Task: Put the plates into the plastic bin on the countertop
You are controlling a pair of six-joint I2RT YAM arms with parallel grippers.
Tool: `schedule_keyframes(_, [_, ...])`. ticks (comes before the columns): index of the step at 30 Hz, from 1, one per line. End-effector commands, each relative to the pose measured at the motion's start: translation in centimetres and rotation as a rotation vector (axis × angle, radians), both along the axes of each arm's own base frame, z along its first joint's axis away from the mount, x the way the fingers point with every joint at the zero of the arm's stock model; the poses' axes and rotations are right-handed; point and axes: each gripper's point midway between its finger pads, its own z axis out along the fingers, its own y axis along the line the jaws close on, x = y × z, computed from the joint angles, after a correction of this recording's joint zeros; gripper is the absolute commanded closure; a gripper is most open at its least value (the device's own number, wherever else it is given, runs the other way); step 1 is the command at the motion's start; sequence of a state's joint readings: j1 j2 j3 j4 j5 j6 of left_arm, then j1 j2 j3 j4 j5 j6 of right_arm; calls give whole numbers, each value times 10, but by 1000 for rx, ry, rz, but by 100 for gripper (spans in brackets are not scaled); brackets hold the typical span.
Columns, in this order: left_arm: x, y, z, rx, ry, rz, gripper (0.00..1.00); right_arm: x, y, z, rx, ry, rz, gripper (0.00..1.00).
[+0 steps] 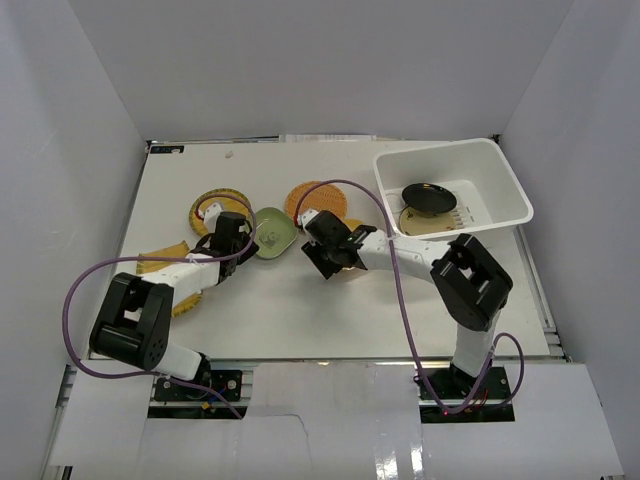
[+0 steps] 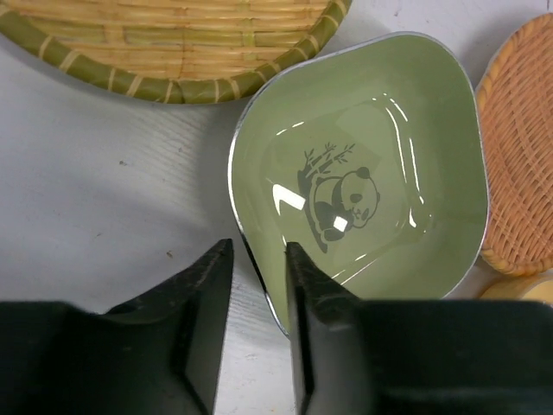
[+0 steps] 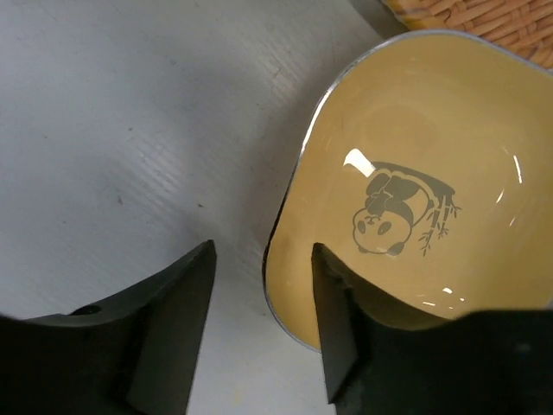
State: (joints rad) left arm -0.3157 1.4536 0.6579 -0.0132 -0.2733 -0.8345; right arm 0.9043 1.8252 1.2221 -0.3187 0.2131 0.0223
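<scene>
Both narrowly parted, left tool (image 2: 259, 251) straddles green panda plate (image 2: 363, 173), right tool (image 3: 263, 251) straddles yellow panda plate (image 3: 415, 156).

top: overhead, whole countertop (image 1: 300, 310) | wrists: close, downward | both wrists share orange woven plate (image 2: 518, 147) edge

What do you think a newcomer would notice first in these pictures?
Two panda dishes stand out, each with an open end effector straddling its rim: the left end effector at the green dish, and the right end effector at the yellow dish. At the far right of the top view, the white bin already holds a dark plate.
</scene>
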Motion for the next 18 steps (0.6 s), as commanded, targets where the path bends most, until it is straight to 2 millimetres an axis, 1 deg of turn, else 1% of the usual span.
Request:
schedule_keyframes(1, [16, -2, 19, -4, -66, -6, 61, 16, -1, 2, -41, -57, -27, 49])
schedule_keyframes(2, [16, -2, 19, -3, -64, -7, 64, 16, -2, 2, -44, -56, -28, 59])
schedule_keyframes(3, [15, -1, 17, 1, -61, -5, 65, 14, -1, 2, -43, -56, -25, 65])
schedule_keyframes(5, [13, -1, 16, 4, -58, -5, 67, 11, 0, 9, -35, -71, -31, 81])
schedule_keyframes(6, [13, 0, 16, 4, -57, -5, 69, 6, 3, 13, -27, -78, -25, 85])
schedule_keyframes(7, [12, 0, 15, 7, -55, -5, 71, 3, 4, 25, -7, -93, -26, 88])
schedule_keyframes(8, [13, 1, 16, 8, -56, -2, 74, 0, 5, 32, 4, -99, -24, 92])
schedule_keyframes(9, [12, 1, 15, 10, -54, -4, 75, -9, 7, 39, 7, -96, -11, 92])
schedule_keyframes(10, [12, 2, 15, 12, -53, -1, 76, -13, 9, 60, 48, -118, -18, 92])
schedule_keyframes(11, [12, 1, 16, 12, -55, -1, 76, -15, 8, 72, 58, -135, -25, 92])
schedule_keyframes(12, [12, 2, 16, 14, -54, 0, 77, -23, 5, 82, 59, -136, -23, 92])
schedule_keyframes(13, [11, 2, 15, 15, -52, 0, 78, -26, 3, 110, 117, -163, -37, 92])
schedule_keyframes(15, [11, 2, 15, 14, -52, -2, 83, -29, 5, 149, 209, -206, -39, 92])
schedule_keyframes(16, [10, 2, 15, 13, -52, -4, 85, -32, 0, 180, 279, -247, -44, 92])
schedule_keyframes(17, [11, 2, 16, 13, -53, -4, 88, -28, -4, 202, 308, -294, -59, 92])
schedule_keyframes(18, [10, 2, 15, 13, -52, -4, 94, -25, -10, 220, 326, -337, -76, 92])
